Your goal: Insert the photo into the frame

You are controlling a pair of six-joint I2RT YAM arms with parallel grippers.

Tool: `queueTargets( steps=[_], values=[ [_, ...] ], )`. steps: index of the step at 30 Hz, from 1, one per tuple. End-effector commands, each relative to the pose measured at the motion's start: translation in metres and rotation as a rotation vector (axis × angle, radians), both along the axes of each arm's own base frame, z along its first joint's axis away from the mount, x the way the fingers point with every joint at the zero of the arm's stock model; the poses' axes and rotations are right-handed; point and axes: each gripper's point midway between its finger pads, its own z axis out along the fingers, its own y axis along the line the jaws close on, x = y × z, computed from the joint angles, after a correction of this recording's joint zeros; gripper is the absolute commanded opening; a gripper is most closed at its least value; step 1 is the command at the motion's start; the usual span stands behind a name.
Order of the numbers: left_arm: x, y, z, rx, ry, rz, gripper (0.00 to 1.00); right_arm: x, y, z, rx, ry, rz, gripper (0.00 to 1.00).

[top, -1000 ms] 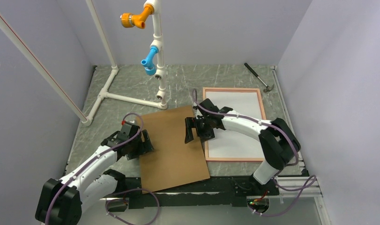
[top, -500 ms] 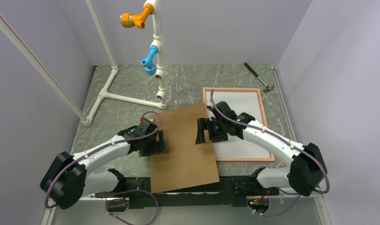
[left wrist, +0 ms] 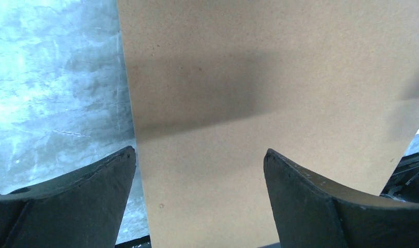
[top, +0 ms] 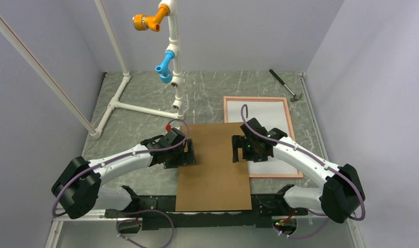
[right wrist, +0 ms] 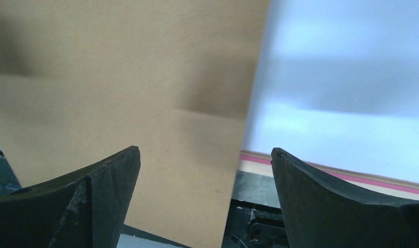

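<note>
Where the two arms reach in over the grey marbled counter (top: 145,88), a flat brown hardboard panel (top: 213,170) lies between them. The left gripper (top: 189,153) sits at its left edge and the right gripper (top: 236,150) at its right edge, both with jaws spread wide, pinching nothing. Farther right, the panel overlaps the thin pink-red rectangular frame (top: 255,97), inside which the large rectangular photo (top: 264,111) lies white back up.

It was a robotics lab cell. Plain grey walls (top: 248,31) boxed in a marbled tabletop (top: 145,93), with a white pipe stand (top: 172,36) at upper centre.
</note>
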Motion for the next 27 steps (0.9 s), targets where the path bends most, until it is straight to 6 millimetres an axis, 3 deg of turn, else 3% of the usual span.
queueTargets(
  steps=[1, 5, 10, 17, 22, 27],
  values=[
    [0.003, 0.011, 0.012, 0.016, -0.055, 0.047, 0.95, 0.012, -0.02, -0.01, 0.026, 0.018, -0.079, 1.0],
    [-0.001, 0.014, 0.012, -0.002, -0.064, 0.045, 0.93, 0.014, -0.007, -0.012, 0.19, 0.038, -0.054, 1.0],
    [-0.006, 0.005, 0.003, -0.069, -0.058, 0.021, 0.9, 0.007, 0.023, -0.009, 0.405, 0.053, 0.021, 0.98],
    [-0.012, -0.015, -0.016, -0.186, -0.03, -0.014, 0.87, 0.008, 0.031, -0.008, 0.522, 0.082, 0.022, 0.93],
    [-0.011, -0.024, -0.018, -0.218, -0.025, -0.03, 0.85, 0.011, 0.04, 0.022, 0.598, 0.035, 0.076, 0.9],
    [-0.007, -0.03, -0.011, -0.236, -0.041, -0.043, 0.84, 0.01, 0.051, 0.079, 0.704, -0.067, 0.158, 0.87]
  ],
)
